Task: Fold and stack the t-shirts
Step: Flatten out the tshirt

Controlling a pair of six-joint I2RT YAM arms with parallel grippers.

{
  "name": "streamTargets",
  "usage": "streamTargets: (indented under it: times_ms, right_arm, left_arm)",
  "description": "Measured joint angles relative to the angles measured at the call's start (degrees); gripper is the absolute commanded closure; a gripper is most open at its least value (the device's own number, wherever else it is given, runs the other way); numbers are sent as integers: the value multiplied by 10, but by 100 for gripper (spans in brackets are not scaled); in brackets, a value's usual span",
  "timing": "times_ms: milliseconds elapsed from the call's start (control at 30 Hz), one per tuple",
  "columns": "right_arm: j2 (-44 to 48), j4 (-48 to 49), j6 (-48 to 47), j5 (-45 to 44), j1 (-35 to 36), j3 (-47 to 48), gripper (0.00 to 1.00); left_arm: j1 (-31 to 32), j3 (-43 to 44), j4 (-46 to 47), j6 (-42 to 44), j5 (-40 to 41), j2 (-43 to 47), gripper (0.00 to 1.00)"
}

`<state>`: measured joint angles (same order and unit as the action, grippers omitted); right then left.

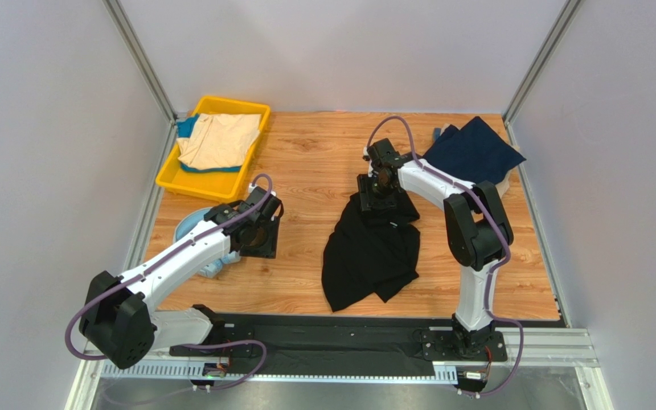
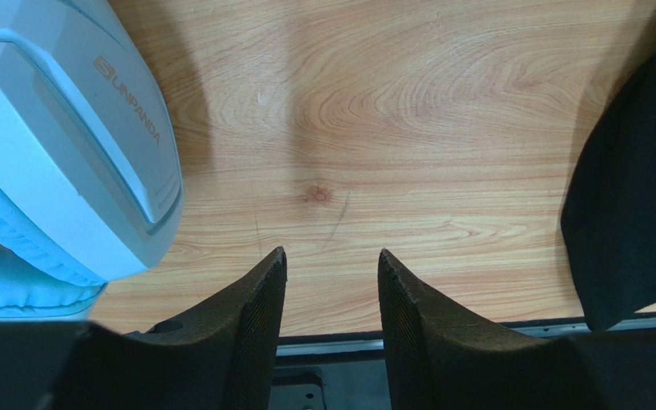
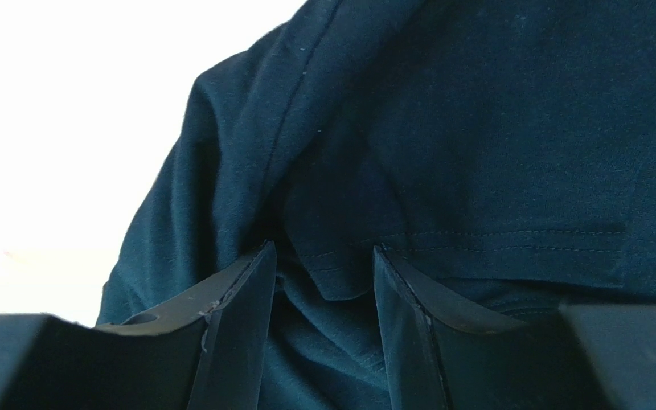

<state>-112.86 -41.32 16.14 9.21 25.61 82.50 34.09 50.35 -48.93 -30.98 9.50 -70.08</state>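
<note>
The large black t-shirt (image 1: 370, 256) lies crumpled in the middle of the wooden table. My right gripper (image 1: 383, 192) is down on its far end. In the right wrist view the gripper (image 3: 323, 260) is open, with dark cloth (image 3: 477, 128) and a stitched hem corner lying between the fingers. A navy t-shirt (image 1: 474, 149) lies at the back right. A beige t-shirt (image 1: 218, 137) lies in the yellow tray (image 1: 169, 178). My left gripper (image 1: 259, 231) is open and empty (image 2: 331, 260) over bare wood, with the black shirt's edge (image 2: 631, 196) to its right.
Light-blue headphones (image 1: 193, 224) lie close to the left of my left gripper and fill the left of its wrist view (image 2: 66, 145). A blue cloth shows under the beige shirt in the tray. A black rail (image 1: 348, 329) runs along the near edge.
</note>
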Motion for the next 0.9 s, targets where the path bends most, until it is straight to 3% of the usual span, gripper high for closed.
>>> streamTargets:
  times_ms: [167, 233, 267, 300, 900]
  right_arm:
    - [-7, -2, -5, -6, 1, 0, 50]
    - [-7, -3, -7, -12, 2, 0, 67]
    - [-7, -3, -10, -14, 2, 0, 92]
    - [-7, -4, -12, -17, 3, 0, 100]
    - [33, -4, -14, -68, 3, -1, 100]
  left_arm:
    - [0, 0, 0, 0, 0, 0, 50]
    - [0, 0, 1, 0, 0, 0, 50]
    - [0, 0, 1, 0, 0, 0, 50]
    - [0, 0, 1, 0, 0, 0, 50]
    - [0, 0, 2, 0, 0, 0, 50]
